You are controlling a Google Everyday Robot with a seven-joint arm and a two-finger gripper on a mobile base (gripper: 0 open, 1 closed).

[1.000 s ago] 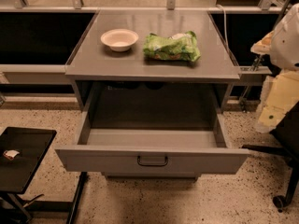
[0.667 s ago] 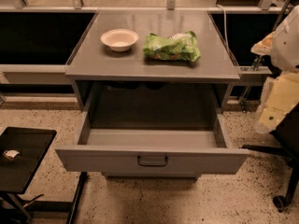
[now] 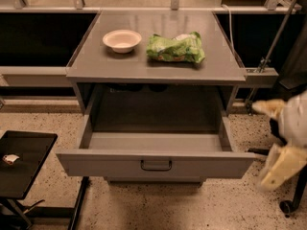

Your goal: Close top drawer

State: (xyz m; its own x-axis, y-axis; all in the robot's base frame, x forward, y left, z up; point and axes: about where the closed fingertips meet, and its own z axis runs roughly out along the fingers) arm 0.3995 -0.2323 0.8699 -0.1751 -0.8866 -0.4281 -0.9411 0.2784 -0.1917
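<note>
The top drawer (image 3: pixel 156 164) is a wide grey metal drawer. It stands pulled far out of the grey cabinet, and its inside looks empty. A small dark loop handle (image 3: pixel 156 165) sits at the centre of its flat front. My gripper (image 3: pixel 280 163) shows as a blurred cream and white shape at the right edge. It is to the right of the drawer's right front corner, apart from it. No other drawer fronts show below.
A white bowl (image 3: pixel 121 40) and a green bag (image 3: pixel 175 48) lie on the cabinet top (image 3: pixel 153 68). A low black table (image 3: pixel 24 164) with a small white scrap (image 3: pixel 10 159) stands at the front left. A dark wheeled base (image 3: pixel 288 207) is at the lower right. The floor is speckled.
The arm at the right has dropped a little. The drawer stays pulled out as before.
</note>
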